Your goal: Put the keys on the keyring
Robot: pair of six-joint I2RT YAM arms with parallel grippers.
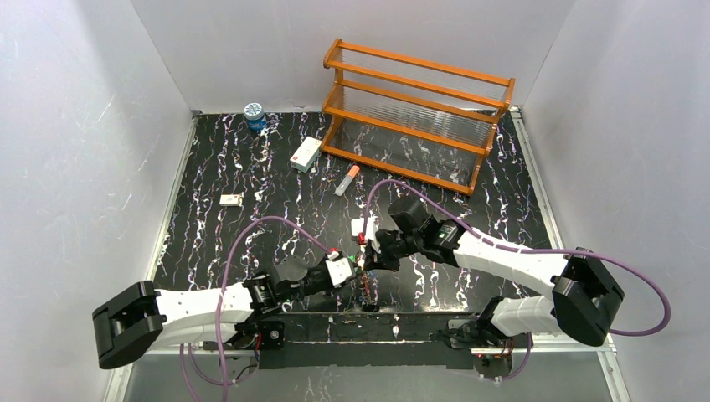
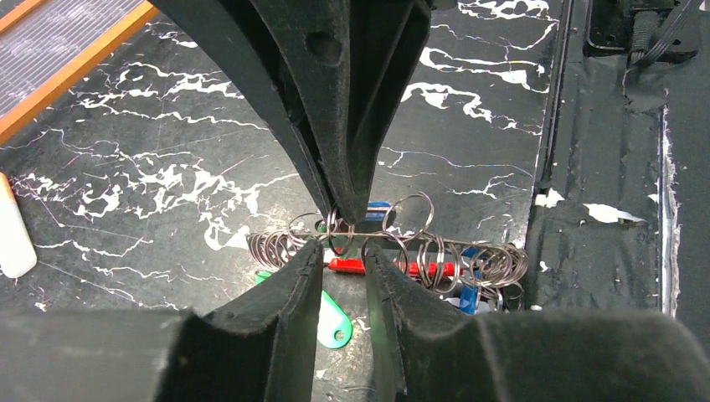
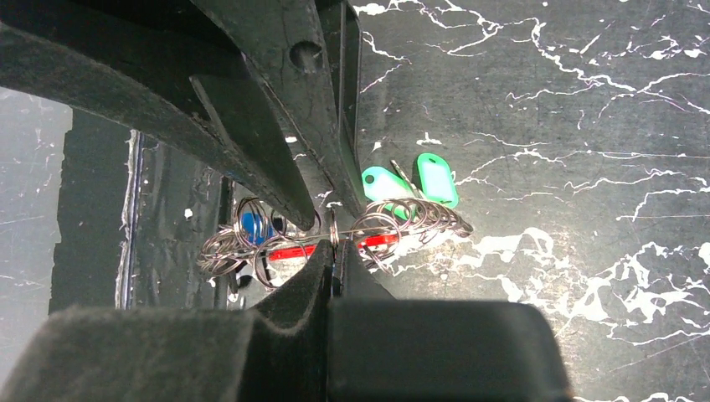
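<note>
The keyring [image 2: 419, 269] is a thin wire loop with a red stretch, hanging just above the dark marbled table between both grippers; it also shows in the top view [image 1: 367, 289] and the right wrist view [image 3: 289, 251]. Several small silvery split rings crowd it. Green key heads [image 3: 437, 178] [image 2: 335, 322] and a blue one [image 3: 249, 224] [image 2: 467, 295] hang from it. My right gripper [image 3: 333, 251] [image 1: 366, 255] is shut on one small split ring at the wire. My left gripper [image 2: 343, 260] [image 1: 356, 268] faces it, jaws slightly apart astride that ring, nothing pinched.
An orange wooden rack [image 1: 419, 109] stands at the back right. In front of it lie a white box [image 1: 306, 154] and an orange-and-white tube [image 1: 347, 180]. A blue-lidded jar [image 1: 254, 115] is at the back left, and a small white piece [image 1: 232, 199] at the left.
</note>
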